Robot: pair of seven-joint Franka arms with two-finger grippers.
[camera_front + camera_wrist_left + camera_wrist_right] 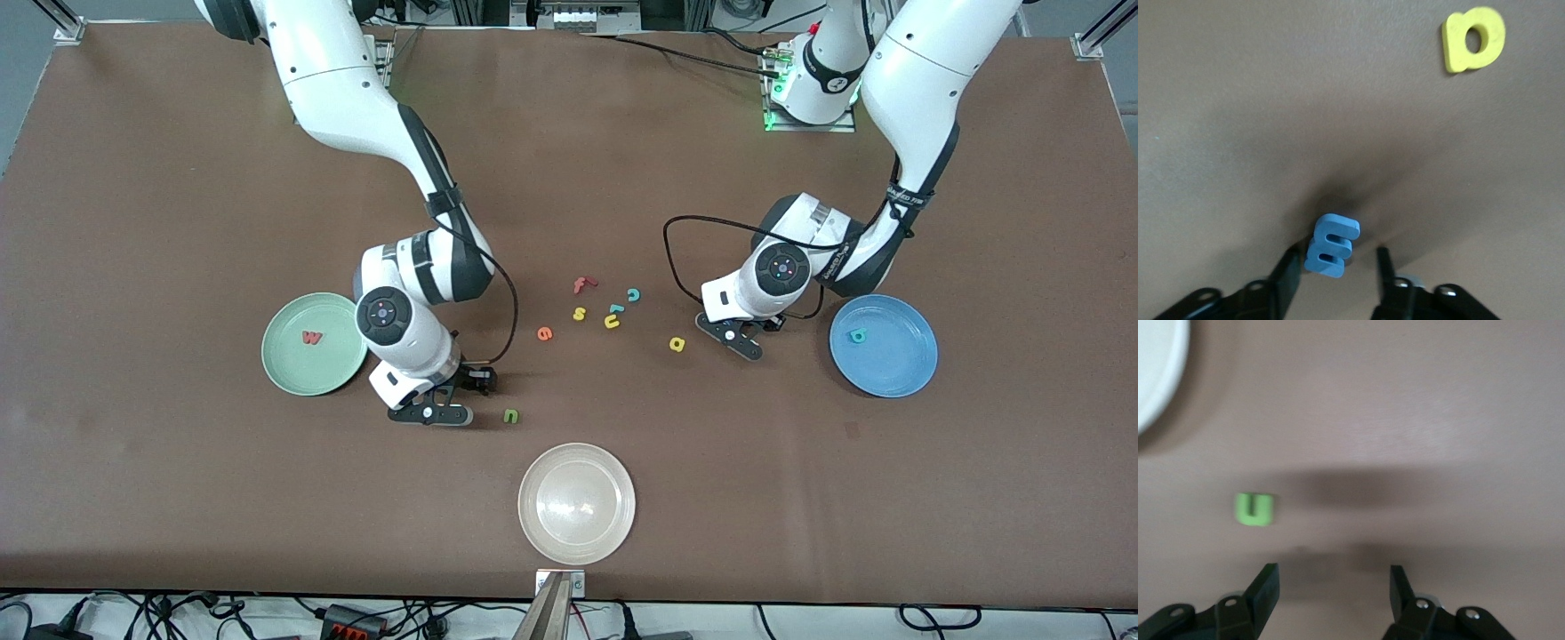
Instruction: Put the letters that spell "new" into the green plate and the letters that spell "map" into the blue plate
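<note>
The left hand, low over the table beside the blue plate, is closing around the blue m. The right hand hangs empty, fingers parted, beside the green n. The red w lies in the green plate, the teal p in the blue plate.

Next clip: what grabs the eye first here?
The left gripper is closing around a blue m, between the yellow a and the blue plate, which already has the teal p. The right gripper hangs open beside the green n, next to the green plate holding the red w.
</note>
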